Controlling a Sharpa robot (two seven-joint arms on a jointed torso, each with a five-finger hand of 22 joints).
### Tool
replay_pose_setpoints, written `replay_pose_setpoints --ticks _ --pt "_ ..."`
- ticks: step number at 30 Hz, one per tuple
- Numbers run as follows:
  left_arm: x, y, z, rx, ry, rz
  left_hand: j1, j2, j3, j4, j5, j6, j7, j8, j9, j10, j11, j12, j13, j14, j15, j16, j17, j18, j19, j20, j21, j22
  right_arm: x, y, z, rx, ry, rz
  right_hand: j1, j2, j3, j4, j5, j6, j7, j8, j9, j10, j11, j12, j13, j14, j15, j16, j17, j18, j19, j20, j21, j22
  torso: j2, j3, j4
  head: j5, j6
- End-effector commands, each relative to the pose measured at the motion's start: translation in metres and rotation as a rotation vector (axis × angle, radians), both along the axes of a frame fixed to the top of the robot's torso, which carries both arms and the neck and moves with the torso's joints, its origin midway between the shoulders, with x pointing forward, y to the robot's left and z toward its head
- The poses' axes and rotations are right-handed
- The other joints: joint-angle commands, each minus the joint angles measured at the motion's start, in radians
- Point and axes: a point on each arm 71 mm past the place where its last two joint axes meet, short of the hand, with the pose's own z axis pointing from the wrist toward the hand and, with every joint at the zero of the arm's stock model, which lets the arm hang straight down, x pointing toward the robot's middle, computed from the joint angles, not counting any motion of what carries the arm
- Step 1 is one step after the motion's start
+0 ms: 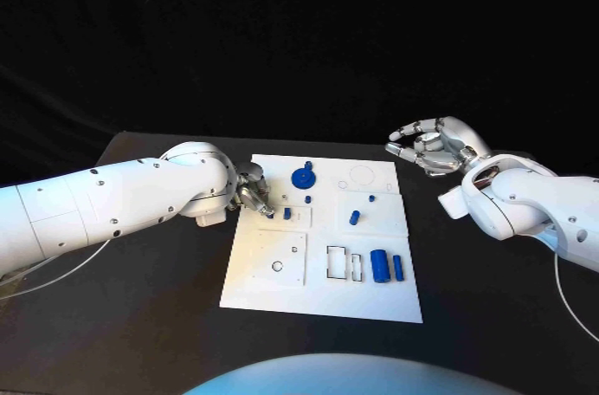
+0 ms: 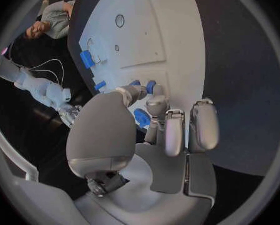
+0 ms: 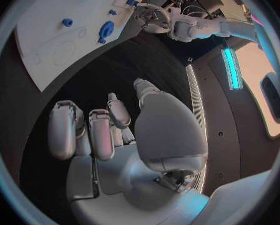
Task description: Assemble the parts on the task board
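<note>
The left robot hand (image 2: 153, 116) reaches its fingertips (image 2: 156, 91) among small blue parts (image 2: 142, 118) on the white task board (image 2: 158, 35).

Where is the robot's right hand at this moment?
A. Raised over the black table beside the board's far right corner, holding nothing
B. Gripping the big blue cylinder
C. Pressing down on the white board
A: the right hand hangs with curled, empty fingers off the task board, while the left hand works at the board's left edge.
</note>
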Motion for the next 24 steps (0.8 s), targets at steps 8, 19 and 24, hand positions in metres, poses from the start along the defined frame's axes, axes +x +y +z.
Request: replay_pose_setpoints --ticks 8,19,24 --pt "-0.0003 -0.0067 -0.0070 0.009 0.034 -0.010 -0.015 -0.001 0.202 -0.188 0.008 0.015 -0.005 0.003 0.001 0.018 -0.002 0.011 0.008 0.086 -0.008 0.003 0.184 -0.004 0.007 -0.004 0.004 0.003 -0.0011 0.0022 0.0005 0.001 -0.008 0.014 0.000 0.008 0.004 -0.002 0.005 -0.006 0.001 0.004 -0.001 0.000 -0.003 -0.004 -0.001 0.042 -0.004 -0.003 0.021 0.010 -0.004 -0.003 -0.003 0.096 0.000 0.0004 -0.0015 -0.002 -0.002" --pt "0.0006 -0.0085 -0.0120 0.027 0.050 -0.014 -0.017 0.000 0.203 -0.187 0.009 0.015 -0.005 0.003 0.001 0.018 -0.003 0.009 0.005 0.086 -0.008 0.003 0.183 -0.004 0.006 -0.004 0.003 0.002 -0.0013 0.0019 0.0006 0.001 -0.008 0.014 0.000 0.008 0.004 -0.002 0.005 -0.006 0.001 0.004 -0.001 0.000 -0.003 -0.004 -0.001 0.042 -0.004 -0.003 0.021 0.010 -0.004 -0.003 -0.003 0.096 0.000 0.0002 -0.0005 -0.004 -0.004" --pt "0.0008 -0.0070 -0.0127 0.030 0.055 -0.012 -0.048 -0.007 0.183 -0.175 0.003 0.012 -0.010 0.004 0.006 0.018 -0.005 -0.004 -0.009 0.085 -0.010 0.001 0.179 -0.003 0.002 -0.004 0.000 -0.003 -0.0012 0.0016 0.0005 0.001 -0.008 0.013 0.000 0.008 0.004 -0.002 0.005 -0.006 0.001 0.004 -0.001 0.000 -0.003 -0.004 -0.001 0.042 -0.004 -0.003 0.021 0.010 -0.004 -0.003 -0.003 0.096 -0.001 -0.0002 -0.0001 -0.006 -0.004"
